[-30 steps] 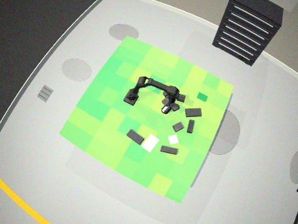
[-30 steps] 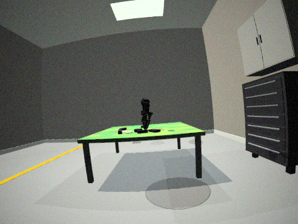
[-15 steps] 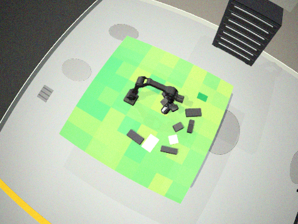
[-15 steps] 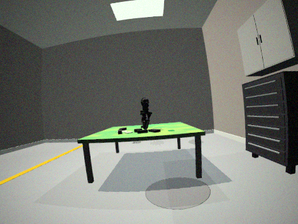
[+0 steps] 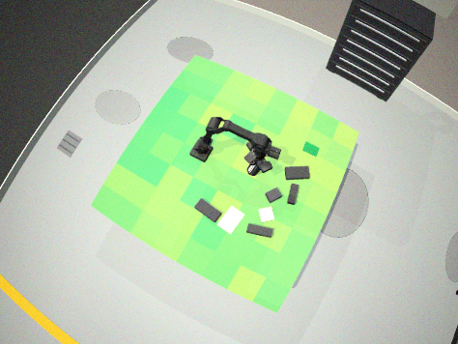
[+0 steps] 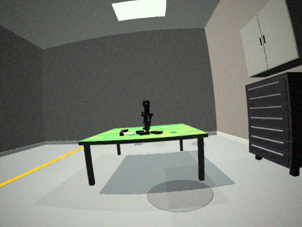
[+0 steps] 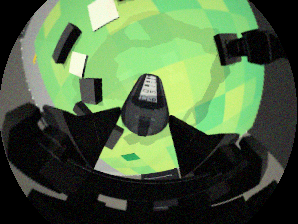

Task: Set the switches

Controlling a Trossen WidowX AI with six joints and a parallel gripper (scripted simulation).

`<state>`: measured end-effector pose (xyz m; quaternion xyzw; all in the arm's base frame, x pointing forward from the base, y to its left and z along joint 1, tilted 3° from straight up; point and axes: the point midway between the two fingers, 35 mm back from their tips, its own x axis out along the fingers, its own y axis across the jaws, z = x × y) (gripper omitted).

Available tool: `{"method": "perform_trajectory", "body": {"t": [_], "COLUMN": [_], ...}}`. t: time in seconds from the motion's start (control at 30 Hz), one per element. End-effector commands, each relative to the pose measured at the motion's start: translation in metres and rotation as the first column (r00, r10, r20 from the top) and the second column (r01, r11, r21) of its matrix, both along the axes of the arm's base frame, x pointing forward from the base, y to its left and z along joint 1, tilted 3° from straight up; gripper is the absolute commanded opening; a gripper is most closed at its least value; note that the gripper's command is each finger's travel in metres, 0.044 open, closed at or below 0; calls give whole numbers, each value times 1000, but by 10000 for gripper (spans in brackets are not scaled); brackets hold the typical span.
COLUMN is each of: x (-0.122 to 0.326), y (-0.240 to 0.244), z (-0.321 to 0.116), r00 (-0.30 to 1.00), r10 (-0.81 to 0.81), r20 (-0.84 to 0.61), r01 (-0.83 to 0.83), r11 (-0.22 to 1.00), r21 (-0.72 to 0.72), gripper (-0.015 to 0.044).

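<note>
The dark grey controller unit [image 5: 252, 170] [image 7: 131, 114] is between the fingertips of my gripper [image 5: 257, 163] [image 6: 147, 127] [image 7: 145, 113], which is shut on its two long sides. The unit is tilted steeply, with its underside partly facing the wrist camera and one end toward it. The white label [image 7: 148, 89] shows in the wrist view, foreshortened, with a row of small numbered squares. Which squares are filled is too blurred to read surely. The rocker switches are hidden on the far side. Whether the unit's lower end touches the bench I cannot tell.
On the patchwork green bench [image 5: 159, 193] lie several dark blocks, among them a wide one [image 5: 297, 173] [image 7: 114, 136], a narrow one [image 5: 293, 194] and a small one [image 5: 273, 195] [image 7: 91, 91]. A large white sheet [image 5: 231, 219] [image 7: 103, 13] and a smaller one [image 5: 266, 214] [image 7: 78, 64] lie beyond.
</note>
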<state>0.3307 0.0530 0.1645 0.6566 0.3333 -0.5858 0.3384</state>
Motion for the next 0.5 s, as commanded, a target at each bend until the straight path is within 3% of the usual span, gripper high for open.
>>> {"method": "perform_trajectory", "body": {"t": [0.0,0.47], "x": [-4,-10], "y": [-7,-16], "z": [-5,-6], "r00": [1000,1000], "r10": [-4,-4], "r20": [-18,-18], "r01": [4,4], "r11": [1000,1000], "r21": [-11,-12], "gripper": [337,338]}}
